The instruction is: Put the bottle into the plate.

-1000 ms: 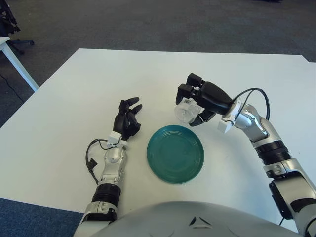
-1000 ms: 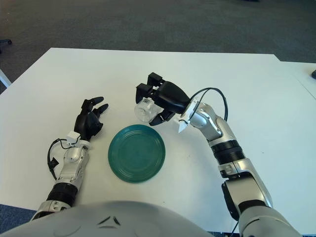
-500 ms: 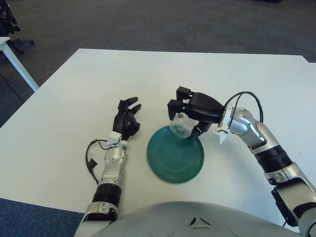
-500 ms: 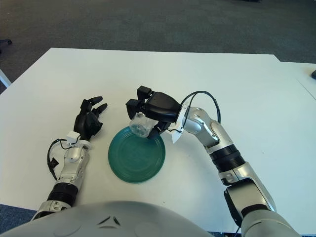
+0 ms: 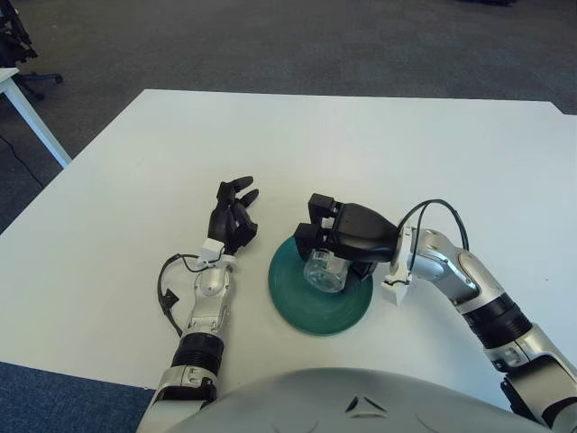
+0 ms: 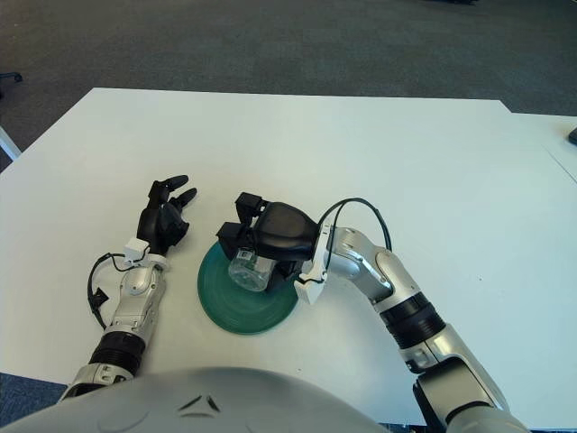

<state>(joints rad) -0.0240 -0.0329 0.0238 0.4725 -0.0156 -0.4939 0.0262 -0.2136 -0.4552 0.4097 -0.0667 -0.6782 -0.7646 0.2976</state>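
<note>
— What are our fingers (image 5: 317, 216) doing on the right?

— They are wrapped round the clear bottle (image 5: 323, 270), pinching it from both sides. Our right hand (image 5: 347, 236) holds it low over the green plate (image 5: 353, 302), and from here we cannot tell whether the bottle's base touches the dish.

— And how does the bottle sit?

— Tilted, its round end facing us, above the plate's middle.

— Our other side?

— Our left hand (image 5: 231, 219) shows just to the left of the plate, fingers loosely spread and holding nothing.

— What carries it all?

— The white bench (image 5: 135, 180), with the plate near its front edge and dark carpet (image 5: 270, 41) beyond.
</note>
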